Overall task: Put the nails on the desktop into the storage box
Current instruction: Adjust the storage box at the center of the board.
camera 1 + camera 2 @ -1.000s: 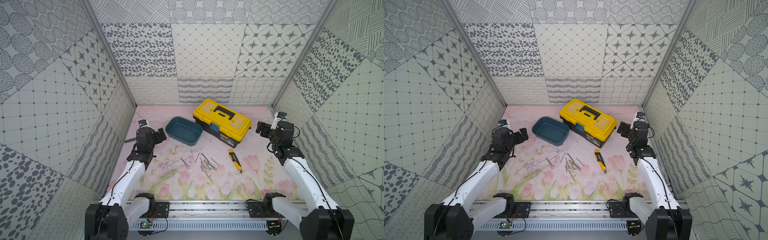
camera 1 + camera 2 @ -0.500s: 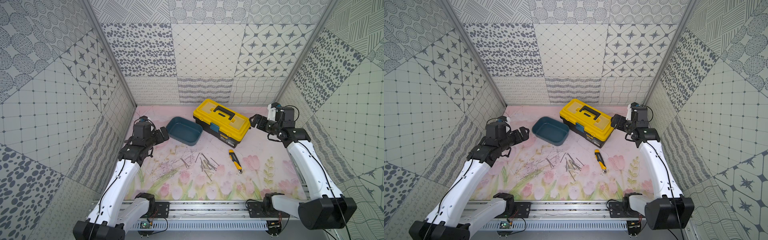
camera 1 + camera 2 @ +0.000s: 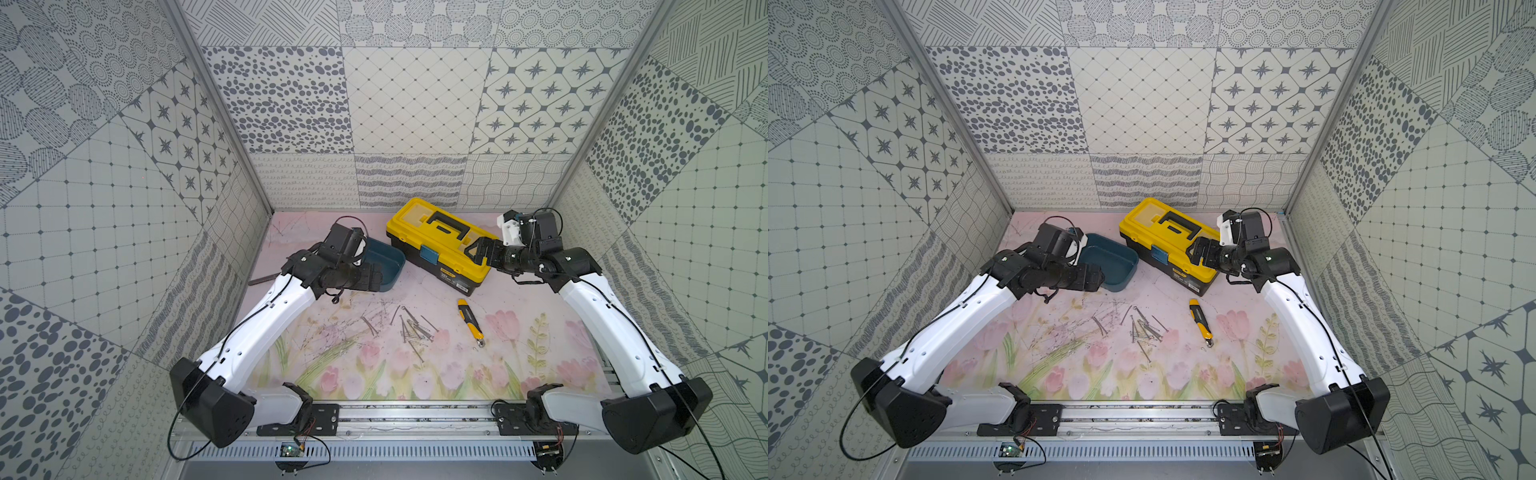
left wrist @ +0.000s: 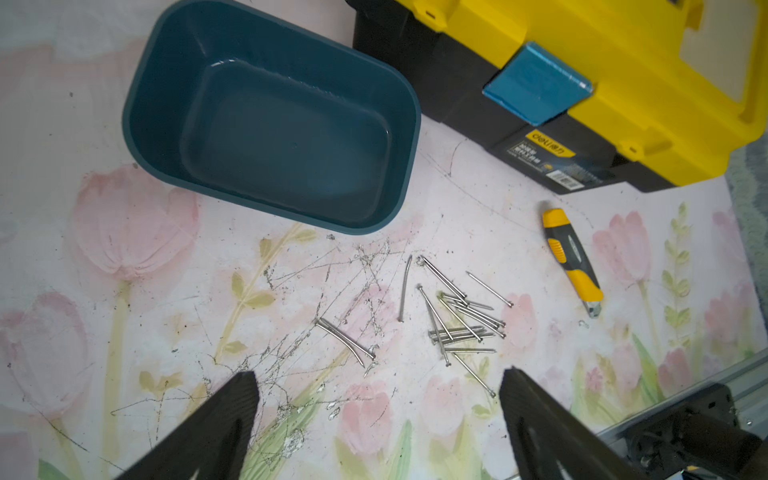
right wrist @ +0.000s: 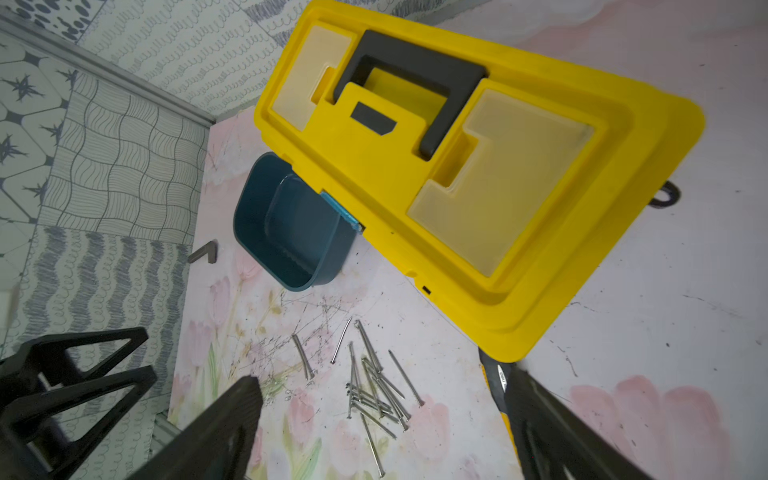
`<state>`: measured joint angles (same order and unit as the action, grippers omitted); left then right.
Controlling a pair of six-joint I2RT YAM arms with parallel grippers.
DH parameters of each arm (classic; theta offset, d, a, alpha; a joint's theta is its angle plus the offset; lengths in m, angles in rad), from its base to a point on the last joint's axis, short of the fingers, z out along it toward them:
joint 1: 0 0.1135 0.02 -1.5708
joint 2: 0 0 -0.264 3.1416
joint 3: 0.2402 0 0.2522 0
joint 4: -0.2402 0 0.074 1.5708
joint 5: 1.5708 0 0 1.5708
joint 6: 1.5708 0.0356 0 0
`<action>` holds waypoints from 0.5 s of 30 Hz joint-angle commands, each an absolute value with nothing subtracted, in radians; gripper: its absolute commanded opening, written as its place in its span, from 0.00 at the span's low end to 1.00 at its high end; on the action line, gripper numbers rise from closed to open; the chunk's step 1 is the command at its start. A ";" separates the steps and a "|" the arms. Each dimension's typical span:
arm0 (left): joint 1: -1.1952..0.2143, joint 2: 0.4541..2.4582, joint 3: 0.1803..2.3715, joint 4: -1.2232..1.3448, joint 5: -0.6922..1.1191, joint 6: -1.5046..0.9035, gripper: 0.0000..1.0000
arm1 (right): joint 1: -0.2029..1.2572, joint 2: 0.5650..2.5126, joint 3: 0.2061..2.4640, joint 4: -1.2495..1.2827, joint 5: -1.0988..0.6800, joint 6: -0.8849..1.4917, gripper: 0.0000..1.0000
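Several grey nails (image 3: pixel 413 330) (image 3: pixel 1144 328) lie loosely heaped on the tulip-printed desktop (image 3: pixel 519 299), in front of the teal storage box (image 3: pixel 390 266) (image 3: pixel 1115 259). The box is empty (image 4: pixel 286 137). My left gripper (image 3: pixel 371 277) (image 3: pixel 1094 277) hovers over the box's front-left edge. It is open, and the nails (image 4: pixel 461 324) show just beyond its tips (image 4: pixel 379 374). My right gripper (image 3: pixel 478 251) (image 3: pixel 1198 251) hangs open above the near right end of the toolbox. Its wrist view looks down on the nails (image 5: pixel 374 390) and the box (image 5: pixel 291 232) past its tips (image 5: pixel 383 376).
A yellow-lidded black toolbox (image 3: pixel 440 245) stands right of the storage box. A yellow-and-black utility knife (image 3: pixel 471 322) lies right of the nails. A dark L-shaped bar (image 3: pixel 262 279) (image 5: pixel 205 252) rests by the left wall. Patterned walls close in three sides.
Both arms have lifted and reached inward: the left gripper towards the storage box, the right towards the toolbox. The nails have not moved.
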<state>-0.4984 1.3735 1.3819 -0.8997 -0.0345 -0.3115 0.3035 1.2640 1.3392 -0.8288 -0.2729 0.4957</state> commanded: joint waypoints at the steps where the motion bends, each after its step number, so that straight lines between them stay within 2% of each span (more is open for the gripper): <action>1: -0.559 1.510 1.444 -0.981 -0.082 -0.190 0.94 | 0.337 1.257 1.353 -0.842 -0.286 0.566 0.97; 15: -0.613 1.884 1.632 -0.905 -0.112 -0.158 0.79 | 0.359 1.125 1.233 -0.841 -0.291 0.723 0.97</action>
